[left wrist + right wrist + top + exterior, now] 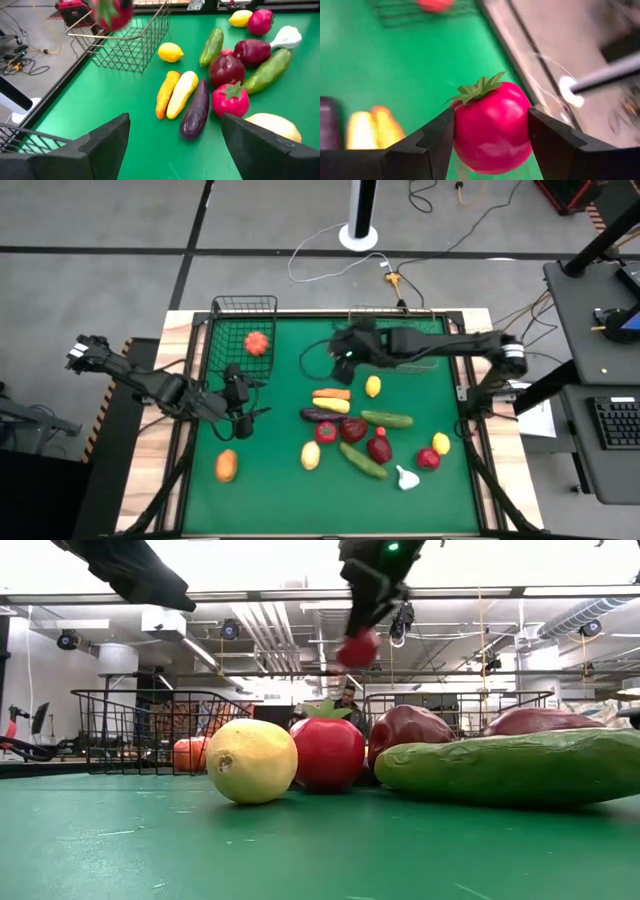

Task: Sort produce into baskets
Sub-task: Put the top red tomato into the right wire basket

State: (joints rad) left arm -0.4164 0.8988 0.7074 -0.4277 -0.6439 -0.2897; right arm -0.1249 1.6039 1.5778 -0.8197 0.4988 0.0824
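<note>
My right gripper (345, 358) hangs high over the green mat's far middle, shut on a red tomato-like fruit (492, 127) with a green leafy top, beside the brownish wire basket (130, 45). The fruit also shows in the low view (358, 648). The narrower black basket (245, 330) stands at the far left with one orange-red fruit (257, 343) on its floor. Several more produce pieces lie on the mat's middle (360, 430). Over the mat's left side, my left gripper (243, 420) is open with nothing between its fingers. My right gripper pinches the red fruit by its two opposite sides (462, 130) between the two fingers. The fingers slant downward, coming from the table's right side. The fruit is lifted clear, well above the mat, its leafy top (480, 87) turned away from the wrist.
An orange piece (227, 466) lies alone near the mat's left front; a white garlic (406, 477) lies at the right front. Cucumbers (362, 460), an eggplant (196, 110) and yellow pieces (181, 94) crowd the middle. Cables lie on the floor beyond the far edge (330, 255).
</note>
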